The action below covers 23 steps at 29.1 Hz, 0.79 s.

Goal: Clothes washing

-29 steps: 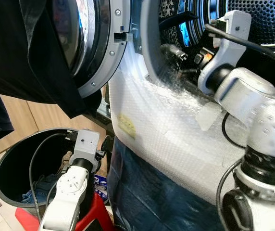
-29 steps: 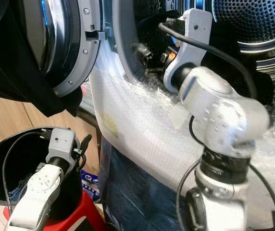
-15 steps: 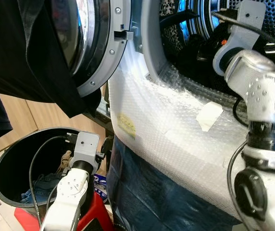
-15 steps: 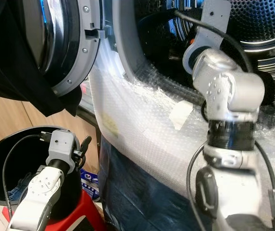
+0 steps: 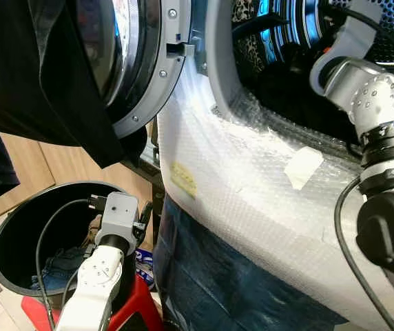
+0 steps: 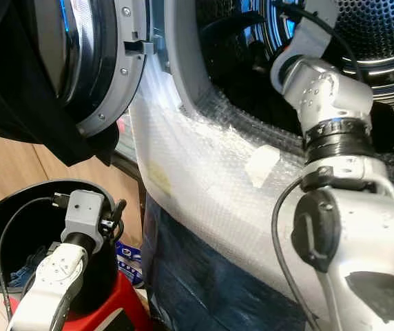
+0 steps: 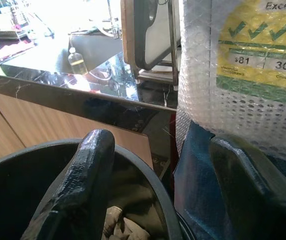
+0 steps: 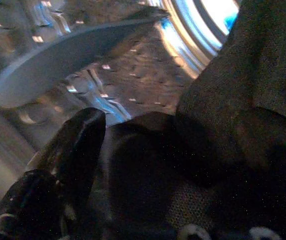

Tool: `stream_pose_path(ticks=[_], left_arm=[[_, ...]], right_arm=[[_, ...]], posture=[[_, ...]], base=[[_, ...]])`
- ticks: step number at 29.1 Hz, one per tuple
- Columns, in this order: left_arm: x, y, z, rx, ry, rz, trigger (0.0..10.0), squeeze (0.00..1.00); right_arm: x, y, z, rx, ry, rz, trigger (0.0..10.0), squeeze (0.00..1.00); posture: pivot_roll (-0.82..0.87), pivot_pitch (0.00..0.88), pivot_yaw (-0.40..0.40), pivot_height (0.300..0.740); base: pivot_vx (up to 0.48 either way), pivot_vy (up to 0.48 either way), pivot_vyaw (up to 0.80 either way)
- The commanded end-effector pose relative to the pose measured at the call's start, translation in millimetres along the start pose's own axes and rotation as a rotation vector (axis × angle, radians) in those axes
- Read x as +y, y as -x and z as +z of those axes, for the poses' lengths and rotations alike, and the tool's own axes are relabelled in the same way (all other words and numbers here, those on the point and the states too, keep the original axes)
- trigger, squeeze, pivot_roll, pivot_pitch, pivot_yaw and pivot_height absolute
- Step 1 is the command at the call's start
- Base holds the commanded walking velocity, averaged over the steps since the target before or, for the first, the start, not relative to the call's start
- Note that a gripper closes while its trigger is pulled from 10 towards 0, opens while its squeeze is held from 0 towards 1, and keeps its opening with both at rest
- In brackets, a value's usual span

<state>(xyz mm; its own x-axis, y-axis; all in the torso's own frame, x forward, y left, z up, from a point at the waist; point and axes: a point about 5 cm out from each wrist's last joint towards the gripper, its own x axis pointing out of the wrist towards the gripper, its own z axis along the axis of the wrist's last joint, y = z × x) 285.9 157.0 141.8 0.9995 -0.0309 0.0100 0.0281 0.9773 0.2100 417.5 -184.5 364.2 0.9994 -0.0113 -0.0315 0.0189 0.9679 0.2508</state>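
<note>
Item: left gripper (image 7: 153,190). Hangs over the rim of the black laundry bin (image 5: 7,227), fingers spread apart with nothing between them. Idle.

Item: black laundry bin. Stands on a red stool at the washer's front left corner. Holds remaining clothes (image 5: 56,265), bluish cloth at the bottom; in the left wrist view a pale bunched piece (image 7: 120,227) lies just under the rim.

Item: washing machine (image 5: 252,200). Front panel wrapped in bubble film, a yellow sticker (image 5: 182,179) near its left edge. Door (image 5: 138,62) swung open to the left; a black garment (image 5: 32,89) hangs across it.

Item: right gripper (image 8: 133,165). Reaches past the door gasket into the drum (image 6: 369,27). In the right wrist view one finger (image 8: 78,145) lies against a dark garment (image 8: 233,100) on the drum floor; whether the fingers are parted or pinched on the cloth cannot be told.

Handling note, as judgement: the step is depositing clothing in the drum. Release deep inside, well clear of the gasket, confirm no fabric trails over the door lip, then draw the arm out straight to avoid snagging its cable.
</note>
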Motion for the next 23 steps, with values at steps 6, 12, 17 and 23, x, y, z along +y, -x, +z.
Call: stream_pose_path(ticks=[6,12,17,23], left_arm=[[-0.7,-2.0,2.7,0.009,-0.018,-0.011,10.0,0.0],[-1.3,-1.3,2.1,0.016,-0.019,-0.019,10.0,0.0],[-2.7,-1.5,2.6,0.016,-0.018,-0.023,10.0,0.0],[-6.3,-4.1,5.0,0.005,-0.011,-0.032,10.0,0.0]], right_arm=[[-40.5,2.8,17.5,-0.106,0.101,-0.219,10.0,0.0],[-74.0,13.8,35.2,-0.21,0.209,-0.44,10.0,0.0],[-67.8,13.6,40.8,-0.235,0.157,-0.388,10.0,0.0],[-32.3,12.9,60.3,-0.316,0.124,-0.199,10.0,0.0]], posture=[[0.09,0.004,-0.092,0.74],[0.09,0.01,-0.089,0.74],[0.08,0.014,-0.092,0.74],[0.07,0.015,-0.092,0.74]], base=[[0.0,0.0,0.0],[0.0,0.0,0.0],[0.0,0.0,0.0],[0.0,0.0,0.0]])
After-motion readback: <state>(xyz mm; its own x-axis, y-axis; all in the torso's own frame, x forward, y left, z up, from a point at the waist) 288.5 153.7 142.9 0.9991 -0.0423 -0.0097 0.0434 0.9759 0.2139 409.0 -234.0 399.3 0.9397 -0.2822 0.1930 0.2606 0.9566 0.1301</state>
